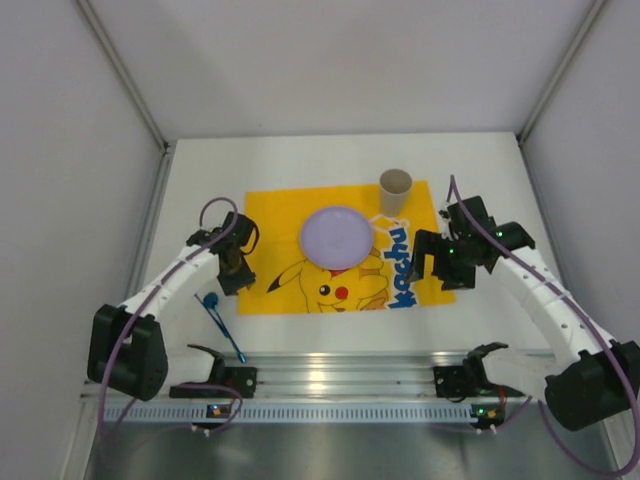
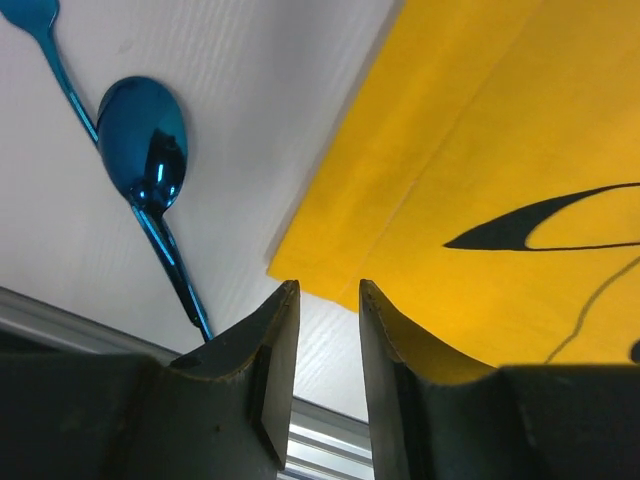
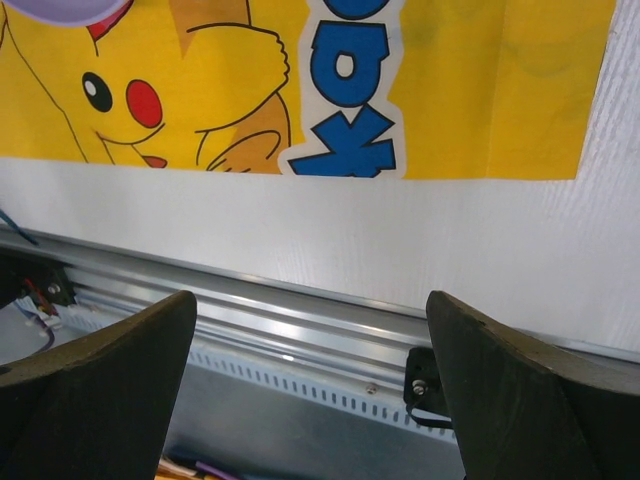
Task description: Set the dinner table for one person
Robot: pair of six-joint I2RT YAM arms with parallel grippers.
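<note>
The white dinner table (image 1: 300, 165) carries a yellow Pikachu-print mat (image 1: 285, 215). On the mat sit a lilac plate (image 1: 337, 235) and a beige cup (image 1: 395, 190). A shiny blue spoon (image 1: 222, 320) lies on the table left of the mat's near corner; it also shows in the left wrist view (image 2: 150, 150), with a second blue utensil (image 2: 35, 20) beside it. My left gripper (image 1: 239, 283) hovers over the mat's near left corner (image 2: 300, 270), its jaws a narrow gap apart and empty (image 2: 327, 290). My right gripper (image 1: 441, 280) is wide open and empty (image 3: 310, 300) near the mat's near right corner (image 3: 590, 170).
A metal rail (image 1: 340, 372) runs along the table's near edge, with both arm bases on it. Frame posts and grey walls stand on the left, right and far sides. Bare white tabletop (image 3: 400, 230) lies between the mat and the rail.
</note>
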